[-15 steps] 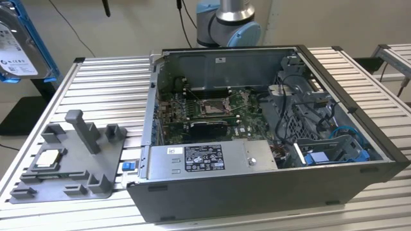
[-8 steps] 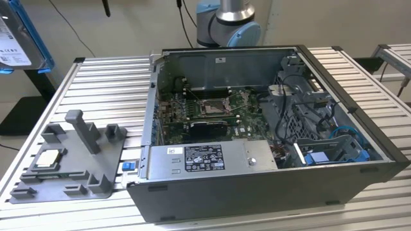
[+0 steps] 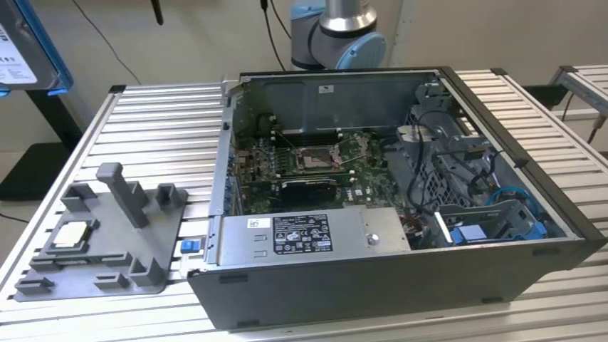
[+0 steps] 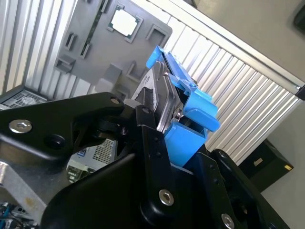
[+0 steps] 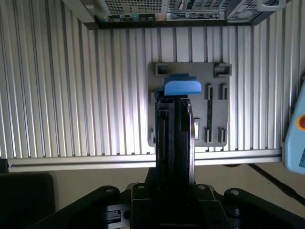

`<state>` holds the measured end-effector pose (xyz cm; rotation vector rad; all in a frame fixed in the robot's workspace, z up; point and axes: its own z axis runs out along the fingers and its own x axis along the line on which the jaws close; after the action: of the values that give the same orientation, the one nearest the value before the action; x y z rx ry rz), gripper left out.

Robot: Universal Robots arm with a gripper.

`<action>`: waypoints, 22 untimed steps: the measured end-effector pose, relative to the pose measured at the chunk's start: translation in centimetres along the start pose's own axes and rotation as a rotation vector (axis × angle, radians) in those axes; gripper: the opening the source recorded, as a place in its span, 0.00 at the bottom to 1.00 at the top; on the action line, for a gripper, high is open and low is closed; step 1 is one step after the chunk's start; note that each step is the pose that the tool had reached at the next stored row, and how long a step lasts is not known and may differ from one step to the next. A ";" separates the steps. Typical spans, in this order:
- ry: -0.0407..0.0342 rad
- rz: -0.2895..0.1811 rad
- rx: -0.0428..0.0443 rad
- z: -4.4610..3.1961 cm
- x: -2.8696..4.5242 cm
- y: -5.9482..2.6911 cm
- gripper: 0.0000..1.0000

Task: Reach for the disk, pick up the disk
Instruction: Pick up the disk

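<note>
The disk (image 3: 27, 57), silver with a white label inside a bright blue bracket, hangs high in the air at the exterior view's far left, cut off by the picture's edge. In the second wrist view the disk (image 4: 159, 98) sits between the black fingers (image 4: 147, 138) of my gripper (image 4: 174, 131), which is shut on it, the blue bracket (image 4: 193, 107) jutting past the fingertips. The first wrist view shows the disk (image 5: 174, 129) edge-on, upright, with its blue end (image 5: 181, 87) over the grey fixture far below.
An open computer case (image 3: 380, 281) fills the middle of the slatted metal table (image 3: 161, 135), with a long grey stickered box (image 3: 304, 235) inside. A grey fixture tray (image 3: 105, 246) on the exterior view's left holds a small square chip (image 3: 74, 235). The arm's base (image 3: 337, 32) stands behind the case.
</note>
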<state>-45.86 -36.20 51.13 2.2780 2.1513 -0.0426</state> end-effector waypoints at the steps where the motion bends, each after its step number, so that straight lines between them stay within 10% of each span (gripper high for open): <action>1: 0.0000 0.000 -0.0001 -0.18 -0.01 0.00 0.00; 22: 0.0000 -0.004 -0.0011 -2.48 -0.06 -0.03 0.00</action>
<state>-45.86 -36.20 53.62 2.2730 2.1556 -0.0415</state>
